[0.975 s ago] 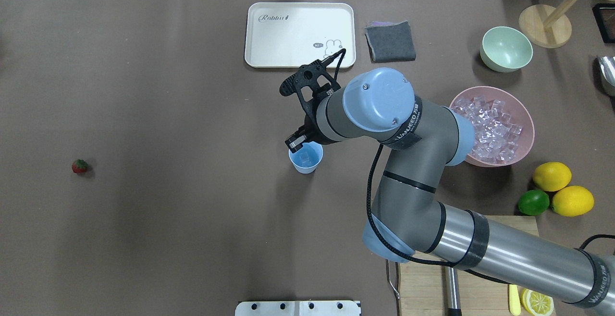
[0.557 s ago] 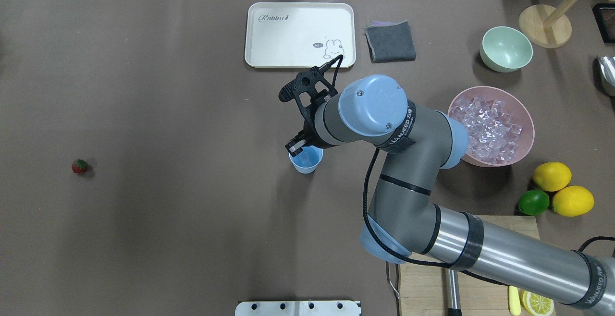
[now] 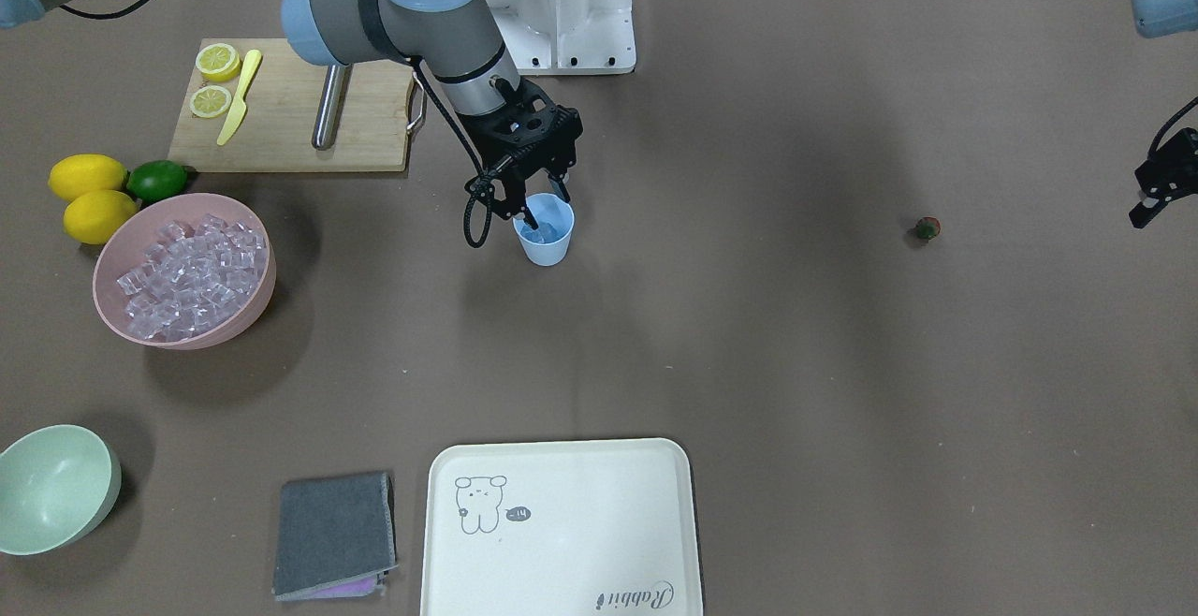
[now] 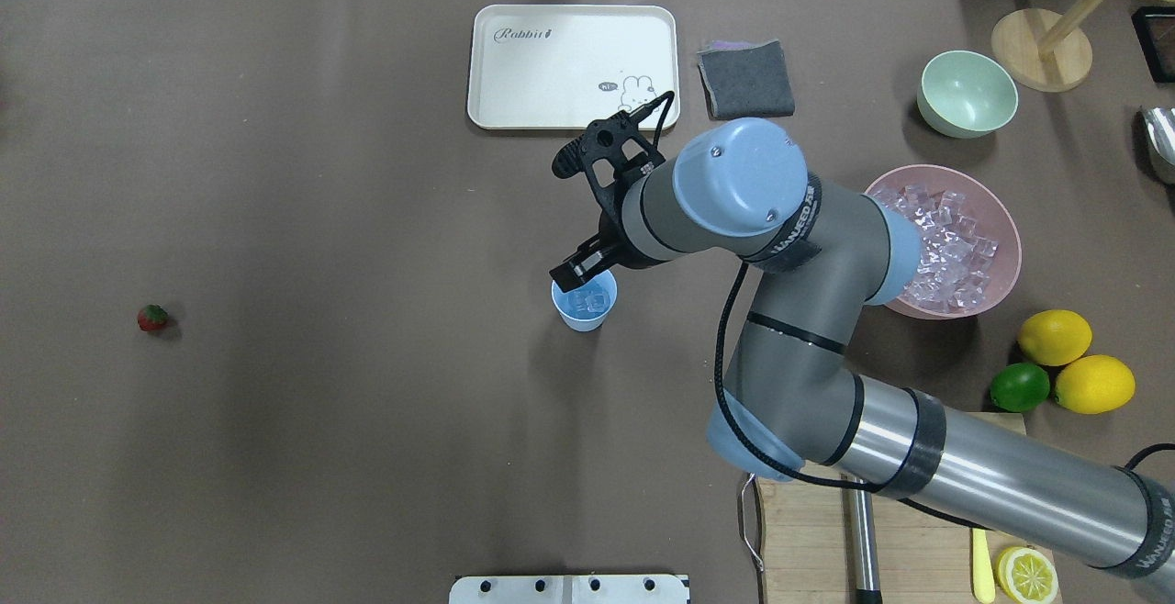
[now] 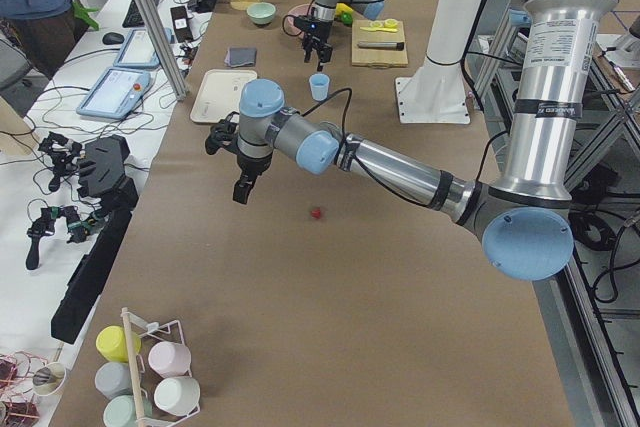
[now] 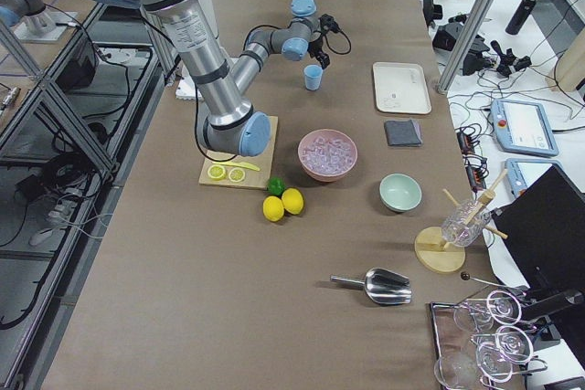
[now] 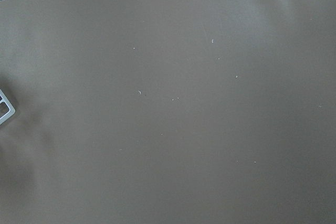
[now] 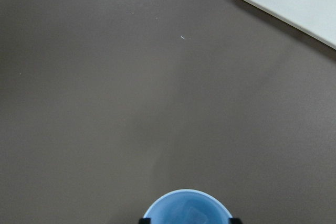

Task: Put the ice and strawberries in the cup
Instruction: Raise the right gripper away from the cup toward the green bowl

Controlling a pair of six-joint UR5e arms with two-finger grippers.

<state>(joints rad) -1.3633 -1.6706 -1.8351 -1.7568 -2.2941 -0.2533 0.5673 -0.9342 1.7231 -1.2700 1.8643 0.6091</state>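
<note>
Visibly ice (image 4: 588, 299) in cup (image 4: 578, 319) — more in pink bowl (image 4: 1007, 275)

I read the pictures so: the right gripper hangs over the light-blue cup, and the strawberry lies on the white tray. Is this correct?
Not quite. The right gripper does hang over the light-blue cup, but the strawberry is not on the white tray. It lies on the bare table, far from the cup on the robot's left side. The overhead exterior view shows this.
</note>
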